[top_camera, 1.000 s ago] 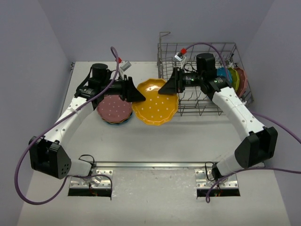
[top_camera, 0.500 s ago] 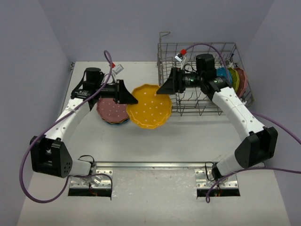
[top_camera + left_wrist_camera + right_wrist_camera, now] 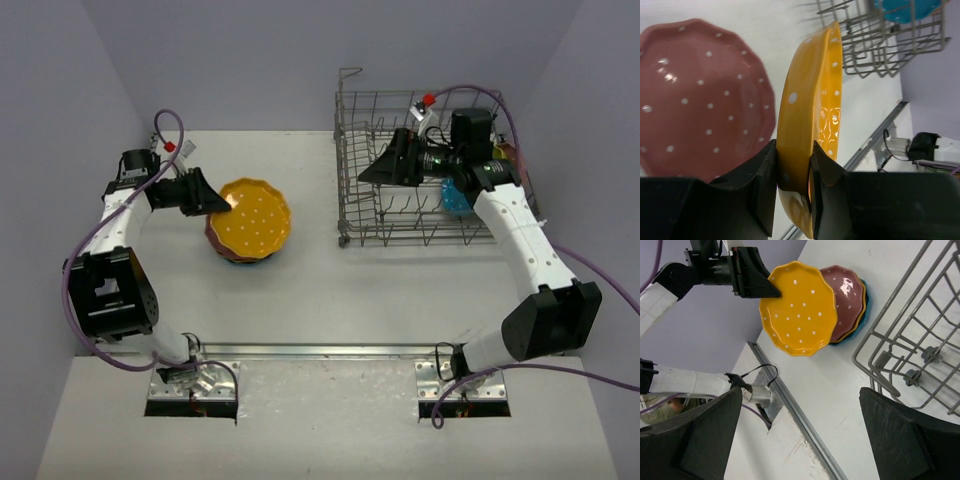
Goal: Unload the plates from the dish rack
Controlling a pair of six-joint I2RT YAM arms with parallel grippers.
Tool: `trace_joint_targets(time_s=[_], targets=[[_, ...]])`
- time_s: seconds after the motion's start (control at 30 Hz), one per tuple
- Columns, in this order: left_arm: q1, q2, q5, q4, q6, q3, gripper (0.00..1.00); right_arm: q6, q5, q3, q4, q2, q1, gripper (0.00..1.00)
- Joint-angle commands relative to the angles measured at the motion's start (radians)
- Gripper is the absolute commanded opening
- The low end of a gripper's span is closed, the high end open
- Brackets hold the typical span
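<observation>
My left gripper (image 3: 213, 203) is shut on the rim of an orange-yellow plate (image 3: 255, 218). The plate hangs tilted over a stack on the table, topped by a pink plate (image 3: 700, 100) with a teal one (image 3: 863, 305) beneath. In the left wrist view both fingers (image 3: 762, 175) pinch the orange plate's (image 3: 810, 100) edge. The grey wire dish rack (image 3: 345, 160) stands at the back right. My right gripper (image 3: 375, 172) hovers open over its left part, holding nothing. A teal plate (image 3: 458, 198) stands in the rack by the right arm; others behind the arm are mostly hidden.
A metal rail (image 3: 320, 350) and both arm mounts run along the near table edge. Purple cables (image 3: 90, 250) loop beside each arm. Walls close in on the left, back and right. The rack's tall wire side (image 3: 910, 325) stands just left of the open right gripper (image 3: 800, 392).
The left arm has swung left, carrying the orange-yellow plate from the table's middle to above the stack. The right gripper has let go of it, opened wide and pulled back over the rack.
</observation>
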Motion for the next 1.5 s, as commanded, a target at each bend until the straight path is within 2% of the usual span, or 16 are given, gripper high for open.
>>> trace_joint_targets(time_s=[0.0,0.2,0.43,0.5,0.63,0.67,0.7,0.73,0.83,0.87,0.93,1.0,1.07,1.17,1.27,1.47], targets=[[0.049,0.069,-0.014,-0.028,0.091,0.084,0.00,-0.025,-0.012,0.080,-0.031,-0.041,-0.059,0.99],[0.055,0.137,-0.091,0.042,0.078,0.107,0.00,-0.110,0.038,0.089,-0.084,-0.087,-0.114,0.99],[0.055,0.205,-0.172,0.077,0.076,0.128,0.02,-0.172,0.080,0.060,-0.114,-0.119,-0.123,0.99],[0.052,0.208,-0.210,0.074,0.081,0.137,0.24,-0.214,0.121,0.076,-0.148,-0.121,-0.126,0.99],[0.052,0.164,-0.340,0.083,0.121,0.126,0.58,-0.291,0.238,0.117,-0.228,-0.113,-0.141,0.99],[0.052,0.146,-0.368,0.087,0.133,0.121,0.64,-0.311,0.283,0.126,-0.245,-0.111,-0.144,0.99],[0.052,0.122,-0.405,0.095,0.145,0.113,0.64,-0.323,0.334,0.135,-0.261,-0.107,-0.146,0.99],[0.052,0.090,-0.425,0.105,0.151,0.108,0.79,-0.351,0.367,0.137,-0.270,-0.107,-0.148,0.99],[0.050,0.025,-0.529,0.161,0.172,0.082,0.84,-0.395,0.460,0.129,-0.276,-0.123,-0.152,0.99],[0.047,-0.019,-0.580,0.191,0.187,0.064,0.85,-0.419,0.533,0.127,-0.276,-0.126,-0.154,0.99],[0.037,-0.090,-0.665,0.239,0.214,0.039,0.97,-0.461,0.632,0.129,-0.276,-0.126,-0.162,0.99],[0.018,-0.154,-0.747,0.286,0.233,0.015,0.98,-0.494,0.690,0.134,-0.278,-0.116,-0.181,0.99],[-0.005,-0.261,-0.823,0.352,0.259,-0.017,0.98,-0.536,0.721,0.151,-0.286,-0.087,-0.252,0.99],[-0.065,-0.327,-0.813,0.355,0.294,-0.029,0.97,-0.546,0.721,0.177,-0.307,-0.030,-0.310,0.96],[-0.203,-0.383,-0.872,0.361,0.296,-0.039,0.96,-0.546,0.727,0.188,-0.311,0.038,-0.355,0.95],[-0.387,-0.388,-0.953,0.350,0.251,-0.045,0.95,-0.526,0.728,0.238,-0.310,0.158,-0.412,0.89]])
